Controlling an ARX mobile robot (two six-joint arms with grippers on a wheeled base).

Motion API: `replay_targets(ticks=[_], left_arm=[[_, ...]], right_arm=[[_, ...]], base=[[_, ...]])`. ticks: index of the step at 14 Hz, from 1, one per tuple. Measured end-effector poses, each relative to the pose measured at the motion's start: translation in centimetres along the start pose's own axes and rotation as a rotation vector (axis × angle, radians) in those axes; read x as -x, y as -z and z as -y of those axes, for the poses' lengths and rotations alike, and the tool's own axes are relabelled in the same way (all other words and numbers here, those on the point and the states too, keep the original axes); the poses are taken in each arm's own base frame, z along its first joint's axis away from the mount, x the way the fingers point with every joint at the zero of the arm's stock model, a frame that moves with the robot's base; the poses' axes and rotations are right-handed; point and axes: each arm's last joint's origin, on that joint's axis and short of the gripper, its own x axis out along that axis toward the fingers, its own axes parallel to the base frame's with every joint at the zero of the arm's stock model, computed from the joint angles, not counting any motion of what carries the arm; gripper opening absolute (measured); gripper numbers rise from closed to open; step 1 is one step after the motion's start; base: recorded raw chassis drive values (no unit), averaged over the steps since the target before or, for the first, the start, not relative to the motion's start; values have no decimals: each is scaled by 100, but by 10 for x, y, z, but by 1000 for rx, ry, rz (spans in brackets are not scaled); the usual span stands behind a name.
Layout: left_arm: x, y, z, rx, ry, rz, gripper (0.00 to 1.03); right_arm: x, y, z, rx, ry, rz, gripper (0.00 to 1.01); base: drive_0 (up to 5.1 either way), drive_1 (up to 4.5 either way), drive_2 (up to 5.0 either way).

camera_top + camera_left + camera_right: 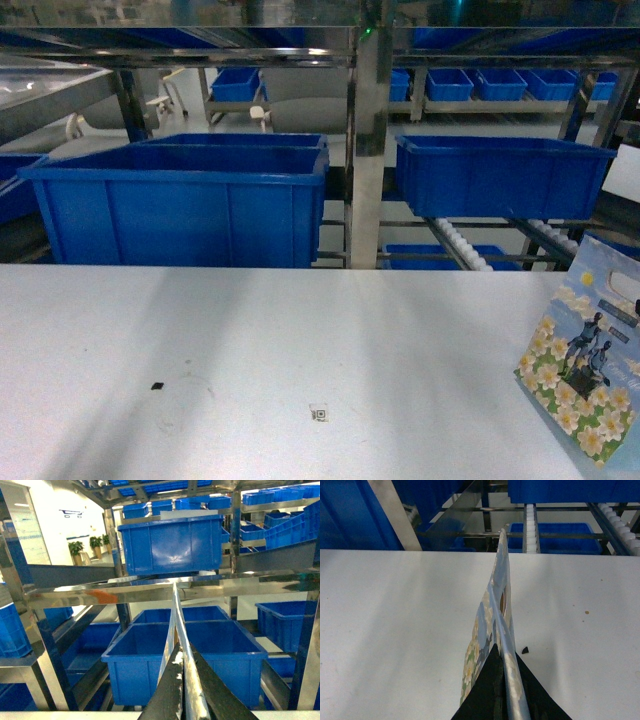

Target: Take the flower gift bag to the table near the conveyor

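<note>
Head view with both wrist views. The flower gift bag (585,365) stands flat and folded over the table (250,340) at about 4 o'clock, near the right edge. In the right wrist view my right gripper (504,692) is clamped on the bag's upper edge, the sheet seen edge-on and running away toward 12 o'clock. In the left wrist view my left gripper (186,695) is pinched on a thin pale sheet whose identity I cannot tell; the blue bin (190,655) lies beyond it. The conveyor (455,245), with its white rollers, lies at 1 o'clock past the table's far edge. I judge the bag light, thin and floppy, glossy enough to slip; a hold near the handle cutout should limit creasing.
</note>
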Motion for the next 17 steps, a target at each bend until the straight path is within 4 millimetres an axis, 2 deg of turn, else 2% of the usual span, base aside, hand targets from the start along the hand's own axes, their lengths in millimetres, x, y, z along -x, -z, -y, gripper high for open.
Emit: replay_targets(ticks=[2, 3, 4, 6, 8, 10, 13, 17], left_arm=[[0, 0, 0, 0, 0, 0, 2], [0, 0, 0, 0, 0, 0, 2], [0, 0, 0, 0, 0, 0, 2], [0, 0, 0, 0, 0, 0, 2], [0, 0, 0, 0, 0, 0, 2], [0, 0, 0, 0, 0, 0, 2], [0, 0, 0, 0, 0, 0, 2], [0, 0, 0, 0, 0, 0, 2]], right_arm=[[3, 5, 0, -13, -6, 0, 2], [5, 7, 3, -37, 6, -4, 12], [8, 6, 9, -74, 39, 9, 28], [17, -4, 8, -83, 58, 63, 47], [32, -18, 4, -82, 90, 141, 72], [52, -22, 1, -69, 135, 196, 98], [87, -24, 2, -72, 306, 265, 98], [131, -32, -1, -70, 345, 313, 98]], base=[[4, 437, -430], [4, 437, -430], [4, 437, -430], [4, 437, -430], [4, 437, -430], [2, 218, -215], [0, 0, 0], [0, 0, 0]])
